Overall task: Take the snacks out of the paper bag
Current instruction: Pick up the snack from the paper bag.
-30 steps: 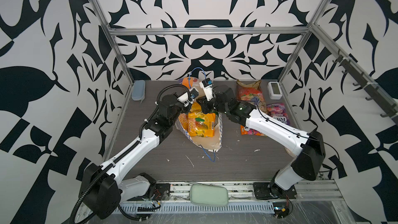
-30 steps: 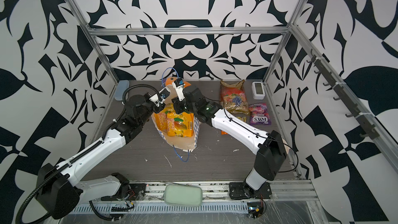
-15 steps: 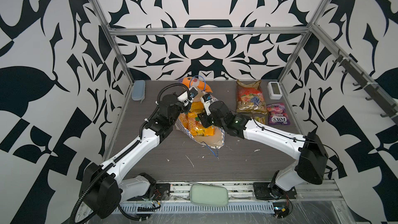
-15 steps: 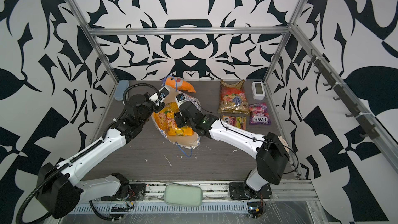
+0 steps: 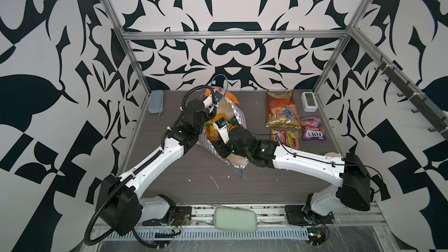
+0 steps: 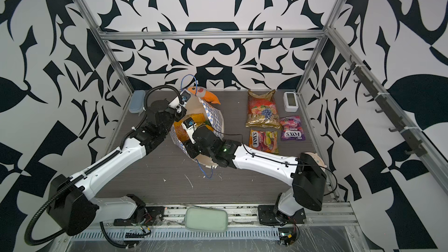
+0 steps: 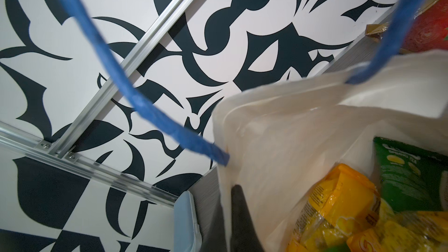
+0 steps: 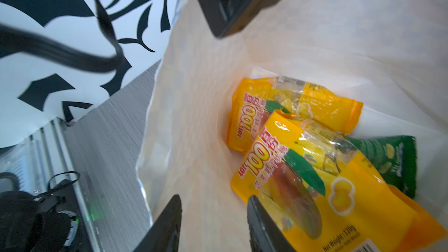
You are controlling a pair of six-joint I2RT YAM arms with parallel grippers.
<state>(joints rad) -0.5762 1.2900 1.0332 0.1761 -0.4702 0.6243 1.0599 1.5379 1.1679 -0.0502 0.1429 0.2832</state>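
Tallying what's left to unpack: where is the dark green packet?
In the right wrist view the dark green packet lies deep inside the paper bag, partly covered by the nearer yellow LOT 100 packet.

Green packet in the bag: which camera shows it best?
Right wrist view: the green packet shows most of its face, partly under a yellow packet. Left wrist view crops it at the frame edge; both top views show a sliver.
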